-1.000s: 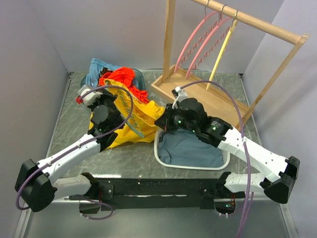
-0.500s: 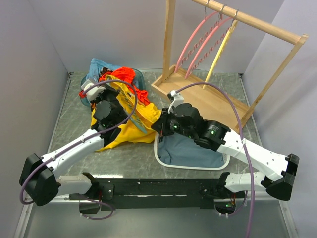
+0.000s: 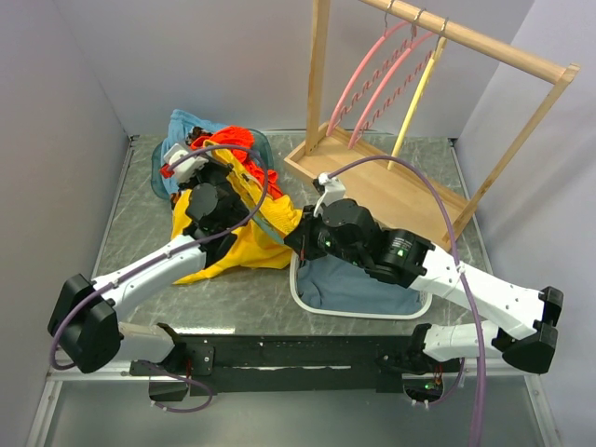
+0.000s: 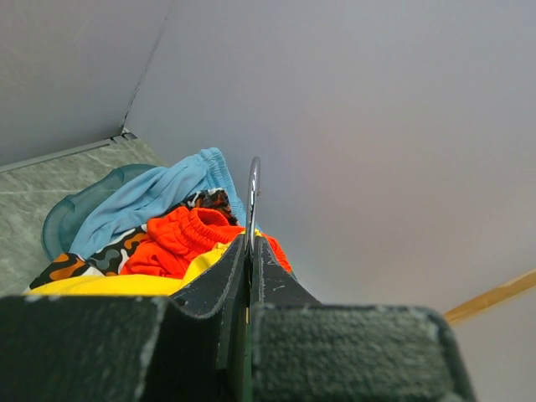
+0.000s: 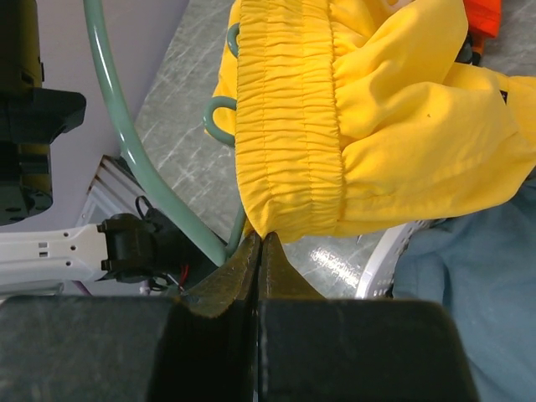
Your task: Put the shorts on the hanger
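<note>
Right wrist view: right end effector (image 5: 259, 244) clamped on the waistband of the yellow shorts (image 5: 352, 142), apparently to draw it along the teal hanger (image 5: 117, 126) beneath. Left end effector (image 4: 249, 247) pinched shut on the hanger's metal hook (image 4: 253, 197), likely steadying it. Shorts hang over the desk (image 3: 140, 237), against other clothes.

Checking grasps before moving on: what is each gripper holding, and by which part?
The left gripper pinches the hanger by its metal hook; the right gripper pinches the shorts at the edge of the elastic waistband.
</note>
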